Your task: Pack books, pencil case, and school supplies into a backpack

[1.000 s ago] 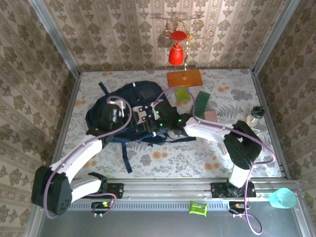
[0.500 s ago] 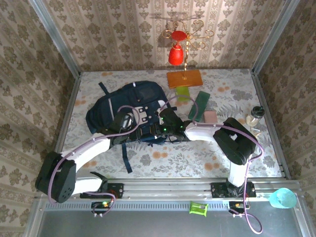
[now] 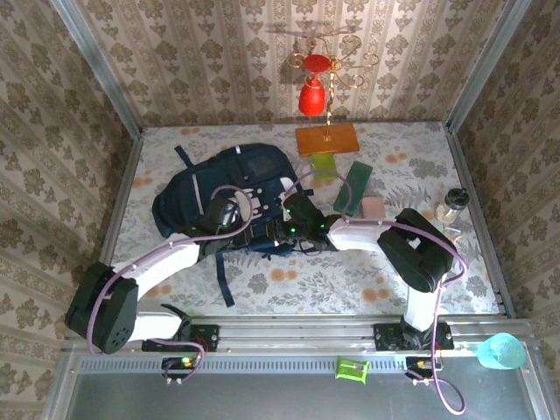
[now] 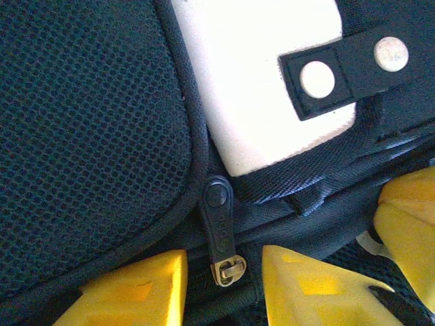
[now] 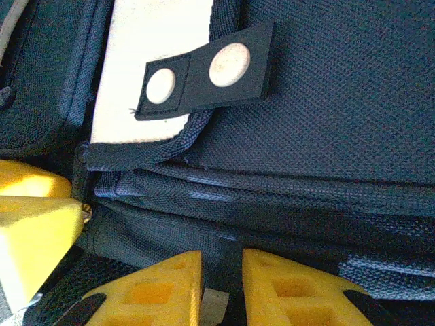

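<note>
Centring first: the navy fabric backpack's (image 4: pixel 88 122) black zip pull (image 4: pixel 217 224) lies between my spread left fingers (image 4: pixel 143 288); my right fingers (image 5: pixel 156 292) nearly meet, and whether they grip anything I cannot tell.

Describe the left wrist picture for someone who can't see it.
The left gripper, its yellow fingers apart, straddles a dark zip pull on the navy backpack. Above sits a white patch crossed by a dark tab with two snaps.

Walls (image 3: pixel 219 61): beige striped wallpaper with leaf motifs, three sides.
Bench (image 3: pixel 350 282): floral cloth, grey leaves, orange blooms.
Near edge: aluminium rail (image 3: pixel 297 332).
</note>
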### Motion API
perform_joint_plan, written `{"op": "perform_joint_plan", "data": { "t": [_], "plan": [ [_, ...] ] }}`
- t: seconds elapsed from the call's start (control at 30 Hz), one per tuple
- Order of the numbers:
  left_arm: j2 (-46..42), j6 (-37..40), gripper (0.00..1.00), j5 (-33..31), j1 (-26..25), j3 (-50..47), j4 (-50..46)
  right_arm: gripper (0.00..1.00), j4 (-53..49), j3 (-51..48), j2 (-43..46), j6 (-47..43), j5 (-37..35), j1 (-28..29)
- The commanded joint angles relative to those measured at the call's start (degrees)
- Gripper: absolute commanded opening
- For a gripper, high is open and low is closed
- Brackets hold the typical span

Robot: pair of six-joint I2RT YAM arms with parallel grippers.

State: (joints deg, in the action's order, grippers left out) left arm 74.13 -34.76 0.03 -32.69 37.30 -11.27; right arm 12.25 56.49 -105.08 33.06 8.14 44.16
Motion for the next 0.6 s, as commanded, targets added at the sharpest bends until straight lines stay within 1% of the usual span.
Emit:
{"op": "perform_joint_plan", "data": {
  "t": [0.0,0.27,0.43,0.57],
  "plan": [
    [0.7,0.2,0.32,-4.4,-0.6,1.9,2.4,0.24,-3.3,-1.5,0.3,0.5,1.3,0.2],
    [-0.1,0.1,0.28,-8.2,-2.3,1.5,2.8,0.23,-3.7,-1.1,-0.1,0.3,1.7,0.3],
    [0.9,0.4,0.28,-8.1,-2.5,1.8,3.2,0.23,-3.2,-1.3,-0.5,0.5,1.9,0.3],
    [0.8,0.1,0.28,-8.6,-2.7,0.8,5.3,0.23,-3.3,-1.4,-0.4,0.4,2.0,0.2]
  ]
}}
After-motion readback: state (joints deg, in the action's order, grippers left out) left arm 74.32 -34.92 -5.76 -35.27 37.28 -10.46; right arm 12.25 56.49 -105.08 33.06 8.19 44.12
